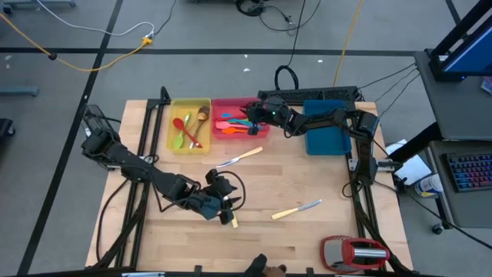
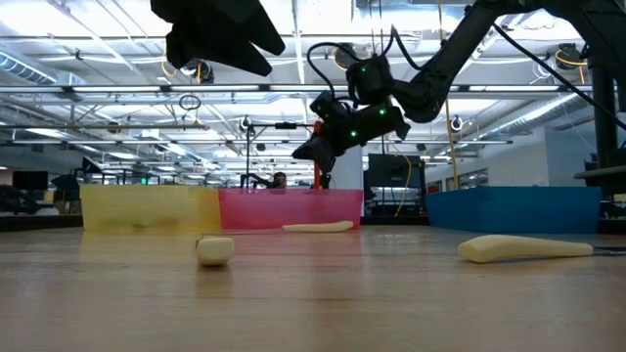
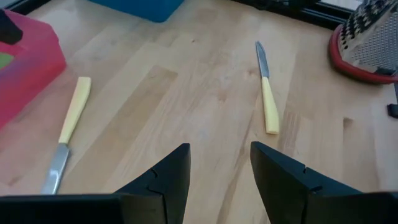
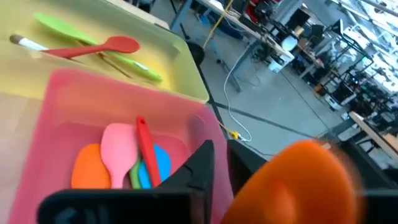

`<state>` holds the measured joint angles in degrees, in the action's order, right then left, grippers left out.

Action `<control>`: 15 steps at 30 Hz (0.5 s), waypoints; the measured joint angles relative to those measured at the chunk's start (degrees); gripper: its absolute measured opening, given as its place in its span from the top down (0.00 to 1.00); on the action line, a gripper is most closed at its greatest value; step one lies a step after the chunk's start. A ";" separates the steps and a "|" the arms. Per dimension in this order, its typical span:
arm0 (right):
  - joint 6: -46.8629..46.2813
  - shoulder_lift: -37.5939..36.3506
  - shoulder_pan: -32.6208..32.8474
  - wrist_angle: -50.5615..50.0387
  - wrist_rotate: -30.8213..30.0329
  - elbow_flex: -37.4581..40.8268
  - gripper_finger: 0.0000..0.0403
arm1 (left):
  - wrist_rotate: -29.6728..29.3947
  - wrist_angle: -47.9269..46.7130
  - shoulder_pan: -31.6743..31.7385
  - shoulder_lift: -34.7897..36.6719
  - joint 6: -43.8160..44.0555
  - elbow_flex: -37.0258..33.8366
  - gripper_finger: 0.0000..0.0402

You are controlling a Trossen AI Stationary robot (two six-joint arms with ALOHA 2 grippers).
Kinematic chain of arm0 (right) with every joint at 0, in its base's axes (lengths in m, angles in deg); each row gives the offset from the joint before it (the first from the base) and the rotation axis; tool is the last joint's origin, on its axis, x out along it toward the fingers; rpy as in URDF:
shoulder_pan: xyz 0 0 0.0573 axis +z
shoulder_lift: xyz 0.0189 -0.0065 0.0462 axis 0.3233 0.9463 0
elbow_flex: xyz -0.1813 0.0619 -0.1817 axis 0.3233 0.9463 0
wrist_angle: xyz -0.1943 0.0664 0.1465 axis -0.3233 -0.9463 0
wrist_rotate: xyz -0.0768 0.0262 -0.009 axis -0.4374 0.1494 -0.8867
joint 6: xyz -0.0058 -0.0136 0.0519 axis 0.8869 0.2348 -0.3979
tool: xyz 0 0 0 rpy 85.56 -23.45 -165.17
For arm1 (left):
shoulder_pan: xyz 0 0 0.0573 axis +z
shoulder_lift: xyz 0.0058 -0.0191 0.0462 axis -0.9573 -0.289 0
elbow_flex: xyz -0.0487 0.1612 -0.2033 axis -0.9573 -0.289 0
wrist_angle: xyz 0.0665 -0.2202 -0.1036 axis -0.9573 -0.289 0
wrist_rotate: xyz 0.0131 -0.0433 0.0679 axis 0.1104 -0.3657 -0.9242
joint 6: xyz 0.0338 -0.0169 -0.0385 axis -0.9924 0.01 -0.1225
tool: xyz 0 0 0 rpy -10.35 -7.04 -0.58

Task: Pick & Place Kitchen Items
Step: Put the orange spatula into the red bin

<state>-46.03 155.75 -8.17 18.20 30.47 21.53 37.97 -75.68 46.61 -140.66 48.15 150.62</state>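
My right gripper (image 1: 256,117) hangs over the pink tray (image 1: 231,104) and is shut on an orange spatula (image 4: 292,180). Several spatulas (image 4: 121,158), orange, pink, red, blue and green, lie in that tray. The yellow tray (image 1: 175,115) beside it holds a red spoon (image 4: 93,46) and green utensils. My left gripper (image 3: 217,149) is open above the bare table near its front middle. Two cream-handled knives (image 3: 267,93) (image 3: 68,124) lie flat on the wood ahead of it. A third cream-handled knife (image 2: 215,250) lies close by. My right gripper has the orange spatula at its fingers, and the blade (image 4: 298,174) stands up close to the wrist camera beside one dark finger (image 4: 204,163). The blade hides the place of contact. The spatula is lifted clear, above the pink tray's inside.
A blue tray (image 1: 327,137) stands right of the pink one, under the right arm. A red-and-silver grater (image 1: 354,252) sits at the table's front right corner. Bare wood lies between two of the knives.
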 joint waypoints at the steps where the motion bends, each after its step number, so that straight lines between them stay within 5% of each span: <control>1: -0.88 0.00 -0.26 0.10 -0.04 0.00 0.88 | 0.00 -0.04 -0.06 0.00 0.46 0.00 0.57; 15: -17.98 -0.02 -1.87 1.49 0.17 0.00 0.67 | 0.00 -0.02 -0.06 0.00 2.41 0.00 0.57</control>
<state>-64.01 155.73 -10.05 19.69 30.64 21.53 37.97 -75.70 46.55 -140.66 50.56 150.62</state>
